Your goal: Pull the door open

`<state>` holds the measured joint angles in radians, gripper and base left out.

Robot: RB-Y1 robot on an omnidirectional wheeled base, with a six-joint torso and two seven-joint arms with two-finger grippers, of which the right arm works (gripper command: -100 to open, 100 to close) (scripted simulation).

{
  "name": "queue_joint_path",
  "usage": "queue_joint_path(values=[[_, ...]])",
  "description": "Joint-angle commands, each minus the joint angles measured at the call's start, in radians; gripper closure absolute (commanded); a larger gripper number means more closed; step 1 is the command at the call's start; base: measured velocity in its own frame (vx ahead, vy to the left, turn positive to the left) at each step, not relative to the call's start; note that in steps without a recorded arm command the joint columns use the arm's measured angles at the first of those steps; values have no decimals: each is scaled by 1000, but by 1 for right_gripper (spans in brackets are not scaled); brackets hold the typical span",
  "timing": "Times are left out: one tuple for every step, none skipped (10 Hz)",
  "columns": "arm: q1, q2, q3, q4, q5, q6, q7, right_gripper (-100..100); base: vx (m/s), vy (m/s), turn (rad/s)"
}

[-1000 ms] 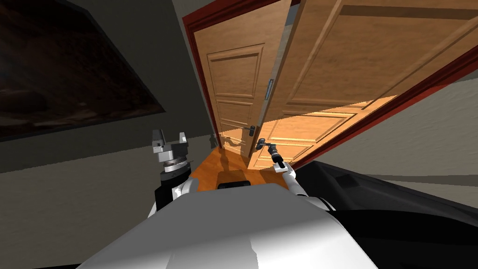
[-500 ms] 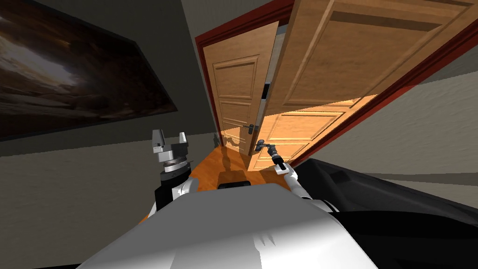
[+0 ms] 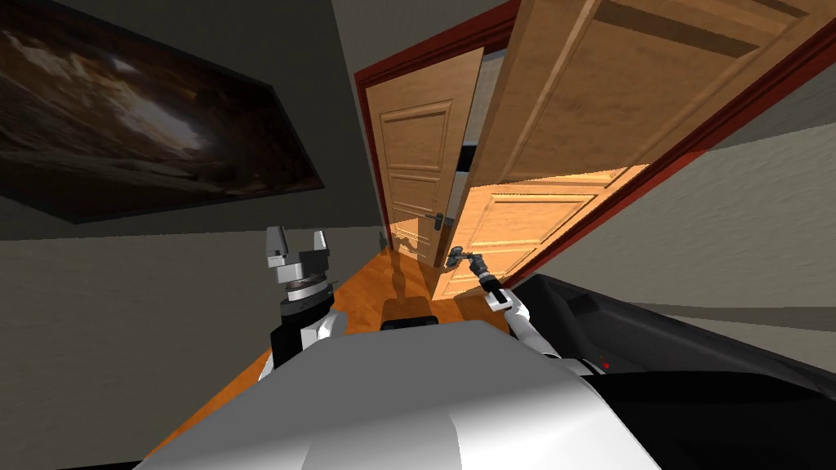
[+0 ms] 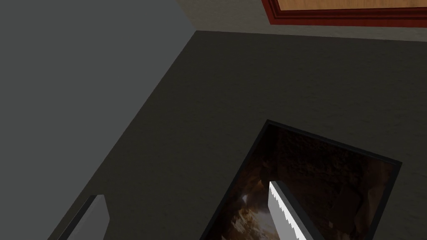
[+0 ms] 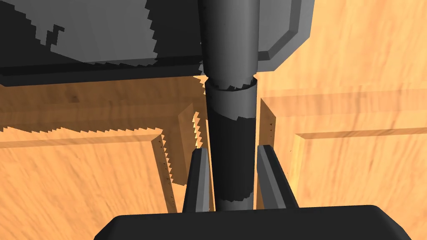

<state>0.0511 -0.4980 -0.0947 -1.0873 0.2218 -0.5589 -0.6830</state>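
Jaws of my right gripper (image 5: 232,151) are closed on the dark door handle (image 5: 230,125), one finger against each side, close to the lever's free end rather than near its grey plate (image 5: 287,33). The wooden door (image 3: 571,106) stands partly open off its red frame (image 3: 371,155), its leaf slanting toward my right side, handle low on its near edge. The main risk is slip: the hold is on a smooth round bar, and as the leaf follows its arc the lever will turn between the fingers unless the wrist turns with it, and it could slide out past the tips. Second risk is the leaf meeting my own arm or base, because I stand close inside its swing, though how close is hard to judge from the head view. Left gripper (image 3: 298,245) is raised by the dark wall (image 3: 163,310), fingers apart, holding nothing, so it is no backup.
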Motion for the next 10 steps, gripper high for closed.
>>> queue_joint_path(values=[[16, -10, 21, -13, 9, -28, -24, 100, -179, -97, 84], [27, -18, 29, -19, 13, -41, -36, 100, -198, -75, 68], [26, -18, 16, -21, 9, -22, -27, 100, -93, -38, -2], [46, -34, 25, -21, 17, -59, -48, 100, -164, -33, 130], [50, -38, 27, -21, 18, -68, -53, 100, -225, -77, 135], [58, -47, 31, -21, 22, -87, -63, 100, -210, -120, 142], [67, -56, 35, -21, 25, -107, -74, 100, -188, -122, 137], [72, -60, 37, -21, 27, -117, -79, 100, -155, -82, 75], [76, -65, 40, -21, 29, -127, -84, 100, -117, -62, 38], [80, -69, 41, -21, 31, -136, -89, 100, -93, -39, 45]])
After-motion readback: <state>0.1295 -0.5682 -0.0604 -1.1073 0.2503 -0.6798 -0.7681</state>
